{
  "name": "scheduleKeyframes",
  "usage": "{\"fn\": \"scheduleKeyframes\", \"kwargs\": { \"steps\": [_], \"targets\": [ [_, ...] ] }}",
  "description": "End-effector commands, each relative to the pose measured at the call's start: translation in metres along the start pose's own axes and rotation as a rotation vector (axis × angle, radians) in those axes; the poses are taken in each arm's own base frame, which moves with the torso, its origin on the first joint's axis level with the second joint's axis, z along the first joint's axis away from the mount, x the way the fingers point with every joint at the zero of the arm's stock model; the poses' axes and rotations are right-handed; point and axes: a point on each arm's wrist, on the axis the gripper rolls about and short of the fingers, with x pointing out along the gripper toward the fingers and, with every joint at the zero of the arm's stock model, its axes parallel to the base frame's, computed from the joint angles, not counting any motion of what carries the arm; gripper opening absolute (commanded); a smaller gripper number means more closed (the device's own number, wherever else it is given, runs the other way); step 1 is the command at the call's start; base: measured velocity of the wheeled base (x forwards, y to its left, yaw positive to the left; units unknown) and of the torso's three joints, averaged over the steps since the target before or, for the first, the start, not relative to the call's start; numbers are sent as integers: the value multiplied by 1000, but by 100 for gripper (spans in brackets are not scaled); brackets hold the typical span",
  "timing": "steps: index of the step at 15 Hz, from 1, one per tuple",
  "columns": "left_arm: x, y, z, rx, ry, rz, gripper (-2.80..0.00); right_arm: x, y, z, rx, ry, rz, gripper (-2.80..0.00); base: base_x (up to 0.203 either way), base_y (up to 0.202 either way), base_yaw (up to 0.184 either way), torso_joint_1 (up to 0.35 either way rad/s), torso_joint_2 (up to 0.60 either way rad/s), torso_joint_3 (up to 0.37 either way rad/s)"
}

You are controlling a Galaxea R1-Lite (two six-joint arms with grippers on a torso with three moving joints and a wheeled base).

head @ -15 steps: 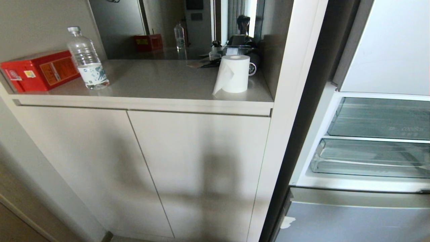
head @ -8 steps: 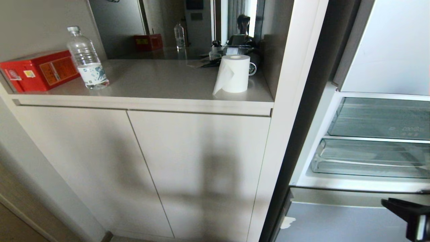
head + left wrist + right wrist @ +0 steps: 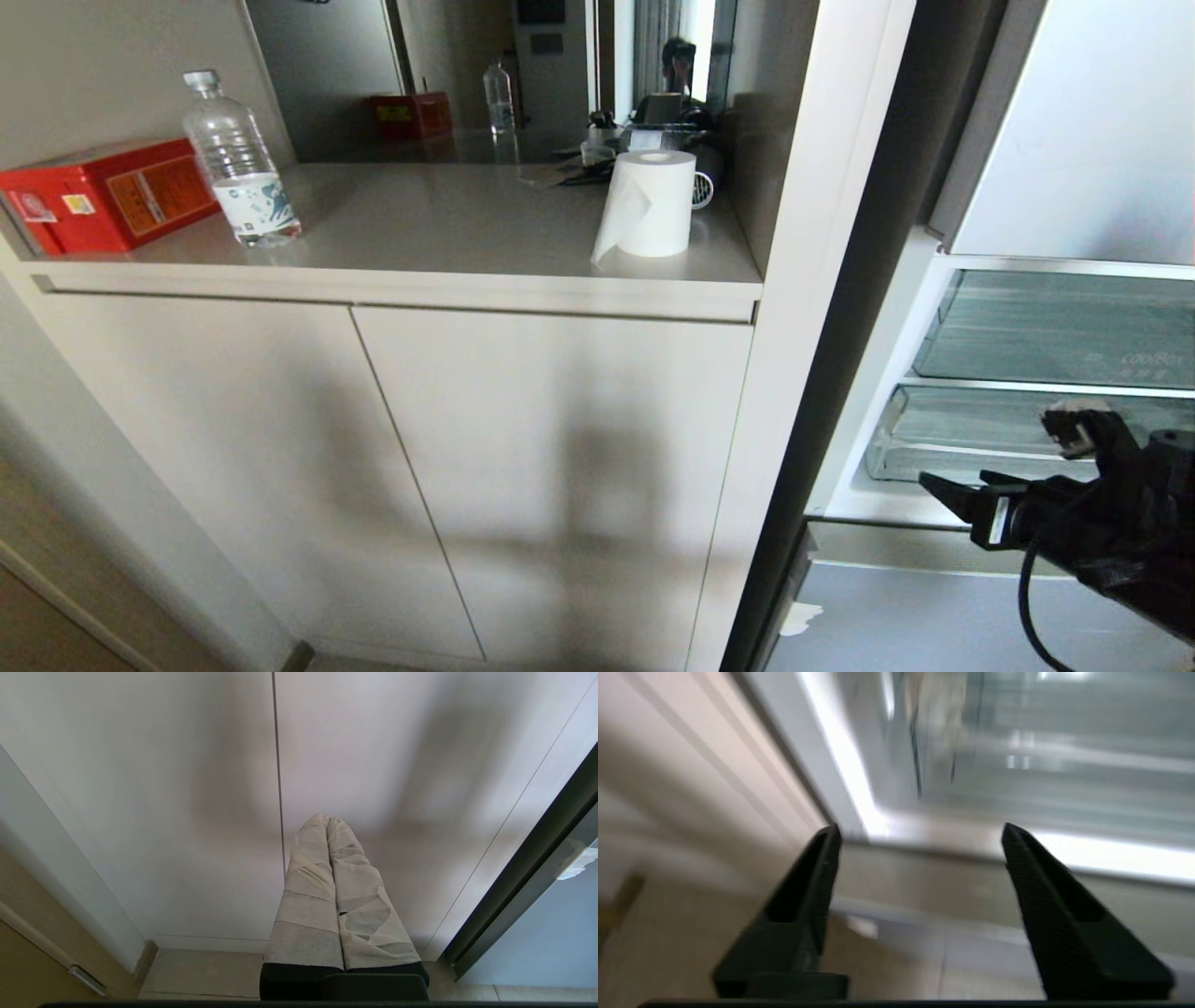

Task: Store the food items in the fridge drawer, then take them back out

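Approach step judged in hand: right gripper [image 3: 994, 467], fingers apart and empty, is positioned at the fridge drawer [image 3: 943, 439] at four o'clock; a pull-out is called for next.

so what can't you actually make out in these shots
- Food items: none shows in any view.
- Fridge drawer: head view's right edge cuts it off and the right gripper covers part of its front; contents unknown.
- Right wrist view: motion blur smears the fridge interior beyond the open right gripper.
- Left gripper: shut, facing cabinet doors; not in the head view.
- Water bottle label: too small to read.
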Motion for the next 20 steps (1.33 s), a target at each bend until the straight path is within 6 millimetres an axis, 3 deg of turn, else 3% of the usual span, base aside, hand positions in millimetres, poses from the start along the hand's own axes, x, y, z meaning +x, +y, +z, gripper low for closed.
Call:
{"fn": "scheduleKeyframes", "kwargs": {
  "steps": [1, 8, 20],
  "targets": [
    [0, 0, 0, 0, 0, 0, -280, 22, -3, -14, 14, 5, 0, 0, 0, 0, 0, 0, 0, 0],
    [0, 0, 0, 0, 0, -1, -280, 55, -9, -36, 34, -43, -35, 0, 0, 0, 0, 0, 0, 0],
    [0, 0, 0, 0, 0, 1, -280, 50, -7, -17, 49, -128, -43, 0, 0, 0, 0, 0, 0, 0]
  ]
}}
